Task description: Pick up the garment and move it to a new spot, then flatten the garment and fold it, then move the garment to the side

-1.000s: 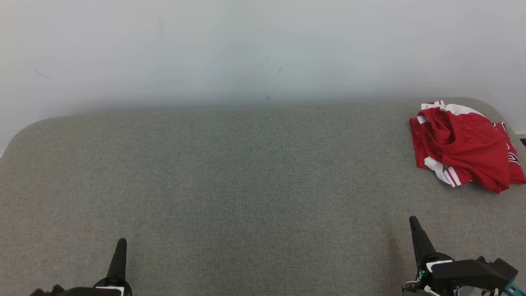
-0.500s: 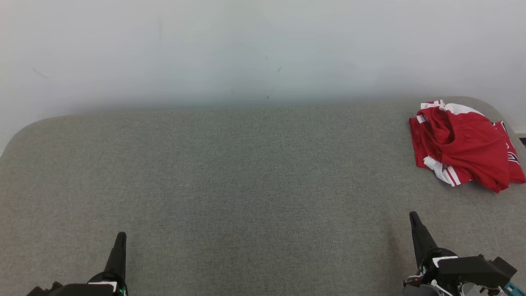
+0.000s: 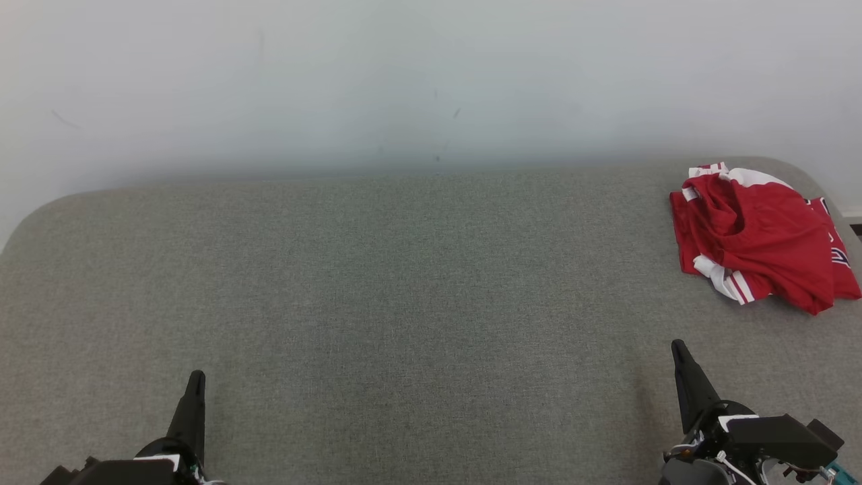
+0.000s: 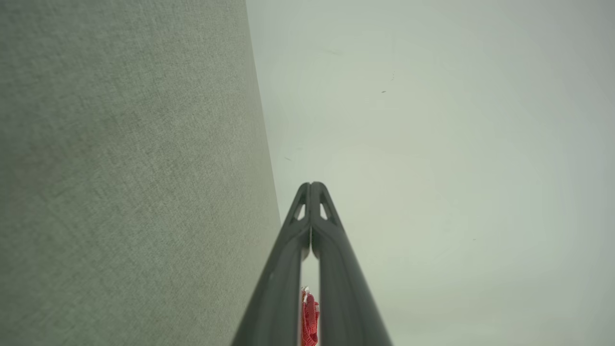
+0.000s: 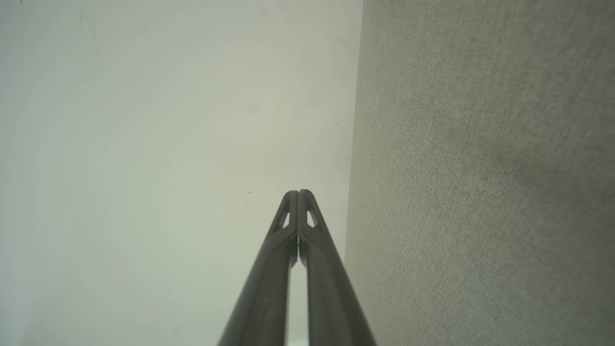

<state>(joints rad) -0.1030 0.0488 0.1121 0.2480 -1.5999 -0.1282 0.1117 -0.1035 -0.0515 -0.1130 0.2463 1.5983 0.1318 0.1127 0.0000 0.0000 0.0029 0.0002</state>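
The garment point(image 3: 761, 236) is a red piece with white striped trim, crumpled in a heap at the far right of the grey fabric surface point(image 3: 404, 283). A sliver of it, the garment point(image 4: 310, 319), shows red between the fingers in the left wrist view. My left gripper point(image 3: 196, 377) stands at the lower left, shut and empty, its tips pressed together point(image 4: 311, 185). At the lower right my right gripper point(image 3: 677, 347) is shut too, holding nothing, tips together point(image 5: 298, 193). It is well short of the garment, nearer me.
A plain white wall point(image 3: 431, 81) rises behind the grey surface. The surface has rounded far corners, and the garment lies close to its right edge. Wide open fabric stretches between the two grippers.
Both grippers have crept a little forward, up the head view, still shut. The garment has not moved.
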